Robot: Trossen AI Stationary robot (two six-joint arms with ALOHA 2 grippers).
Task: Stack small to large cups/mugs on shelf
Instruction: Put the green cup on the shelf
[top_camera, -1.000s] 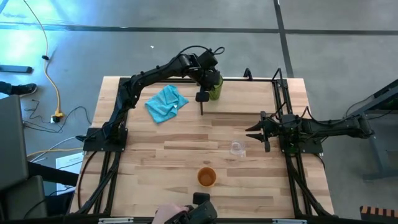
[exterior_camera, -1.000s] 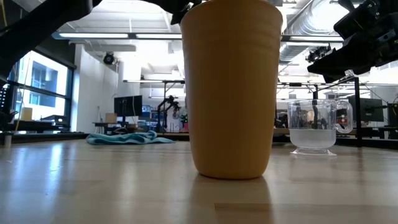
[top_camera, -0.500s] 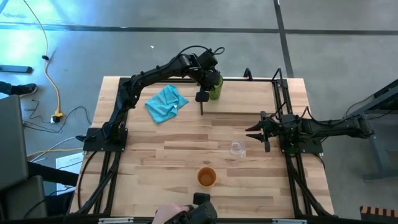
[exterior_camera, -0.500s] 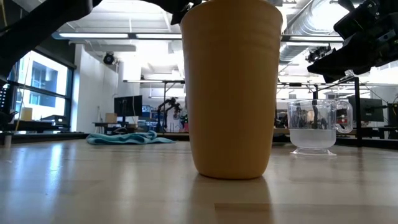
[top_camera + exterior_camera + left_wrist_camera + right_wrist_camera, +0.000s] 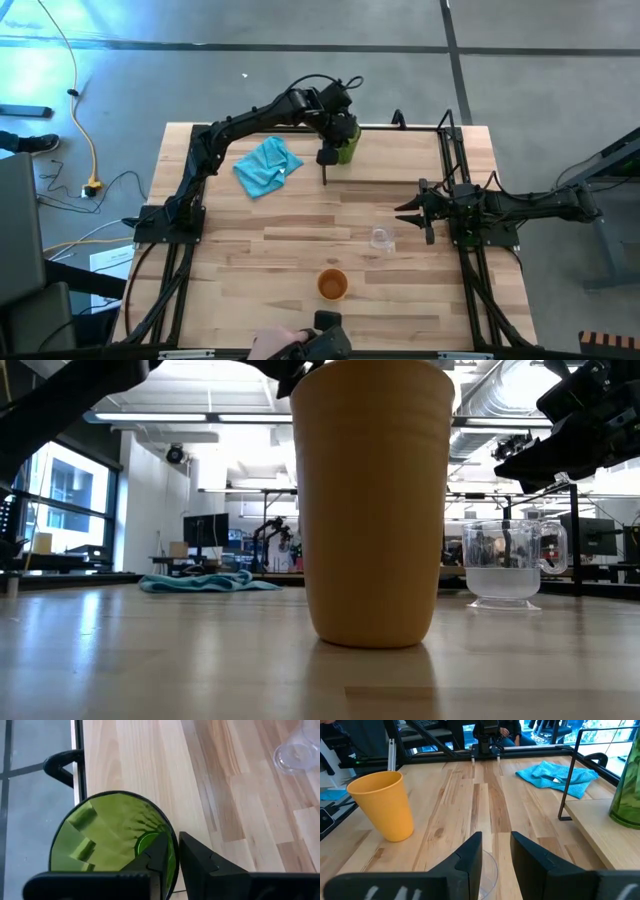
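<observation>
Three cups are spread across our table, and almost nothing separates this moment from half a second ago. We see the left gripper [image 5: 336,131] at the far edge of the shelf [image 5: 400,155], its fingers [image 5: 160,855] clamped over the rim of the green tumbler [image 5: 347,148], one inside the wall and one outside; against the earlier high view the gripper has shifted very slightly, with the tumbler staying at the shelf's far left corner by the black frame. We find the orange cup [image 5: 333,285] upright on the tabletop [image 5: 250,250] near the front edge, and the small clear glass [image 5: 381,238] upright a little behind it and to its right, both where they were. Our right gripper [image 5: 408,210] waits just right of the clear glass, unmoved, its fingers [image 5: 470,855] set a little apart with nothing held between them. We also see the blue cloth [image 5: 267,165] lying crumpled left of the shelf, unchanged.
</observation>
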